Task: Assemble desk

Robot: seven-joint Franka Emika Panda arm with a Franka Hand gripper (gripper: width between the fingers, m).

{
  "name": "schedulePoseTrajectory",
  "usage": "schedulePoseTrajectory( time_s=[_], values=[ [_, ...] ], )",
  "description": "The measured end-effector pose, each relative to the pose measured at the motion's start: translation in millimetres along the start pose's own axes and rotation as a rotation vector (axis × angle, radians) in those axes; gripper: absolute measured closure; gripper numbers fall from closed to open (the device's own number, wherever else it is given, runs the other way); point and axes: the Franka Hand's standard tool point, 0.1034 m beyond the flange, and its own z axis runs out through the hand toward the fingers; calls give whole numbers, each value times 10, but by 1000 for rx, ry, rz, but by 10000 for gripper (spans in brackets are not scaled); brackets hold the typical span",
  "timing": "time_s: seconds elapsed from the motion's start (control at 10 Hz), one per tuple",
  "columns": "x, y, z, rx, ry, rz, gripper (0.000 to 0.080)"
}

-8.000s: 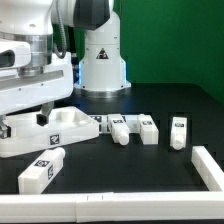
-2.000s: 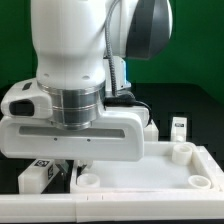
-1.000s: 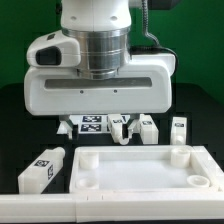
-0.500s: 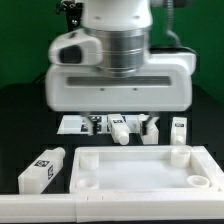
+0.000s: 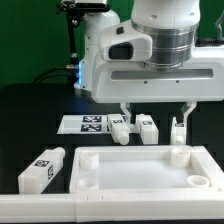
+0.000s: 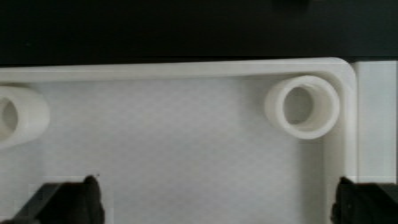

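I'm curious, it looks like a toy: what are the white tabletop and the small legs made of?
The tabletop looks like matte white plastic: uniform colour, rounded moulded sockets. The legs seem the same plastic, with black-and-white printed tags, perhaps stickers.

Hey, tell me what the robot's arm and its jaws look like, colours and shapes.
The arm is glossy white and rounded, with a grey ribbed ring above a wide, boxy white hand block. Two slim pale fingers form the jaws; in the wrist view their tips look black. No markings on it are legible.
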Motion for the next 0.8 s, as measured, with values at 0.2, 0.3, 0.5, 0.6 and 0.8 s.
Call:
schedulePoseTrajectory(
  time_s=[0.2,0.3,0.5,0.6,0.8],
  values=[
    [-161,-111,48,29,61,103,150],
    [-421,-316,64,30,86,116,150],
    [-676,-453,86,24,89,141,150],
    [-647,-427,95,23,89,135,150],
    [-651,-431,101,23,88,134,150]
  ],
)
